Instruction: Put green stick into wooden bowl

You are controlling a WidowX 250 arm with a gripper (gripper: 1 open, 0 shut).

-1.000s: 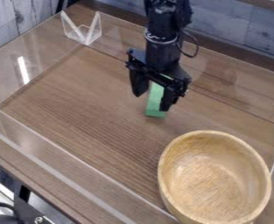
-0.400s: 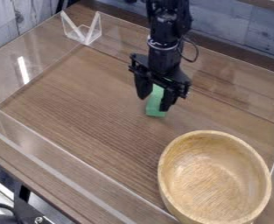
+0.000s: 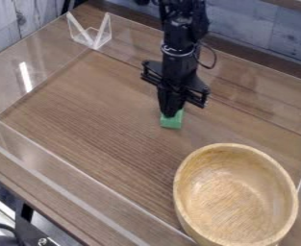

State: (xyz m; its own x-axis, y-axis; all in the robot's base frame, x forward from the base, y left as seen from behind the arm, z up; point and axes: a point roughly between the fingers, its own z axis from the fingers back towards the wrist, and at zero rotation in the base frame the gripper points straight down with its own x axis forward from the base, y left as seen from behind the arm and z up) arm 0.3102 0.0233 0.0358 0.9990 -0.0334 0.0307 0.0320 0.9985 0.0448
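Green stick (image 3: 173,118) sits center frame on the wood-grain surface (image 3: 88,115), only its lower end showing below the gripper (image 3: 176,104). The gripper points straight down, with the fingers drawn together and clamped on the stick's upper part. The stick's bottom looks to be on or just above the surface; can't tell which.

Handling: likely a light, rigid bar with a matte face, so not very slippery and not fragile. Pinching across the narrow sides near mid-length, as now, should hold it.

Wooden bowl (image 3: 237,197) is at lower right, empty, well apart from the stick.

Counts: one green stick, one wooden bowl, one gripper. One small clear folded stand (image 3: 88,32) sits upper left.
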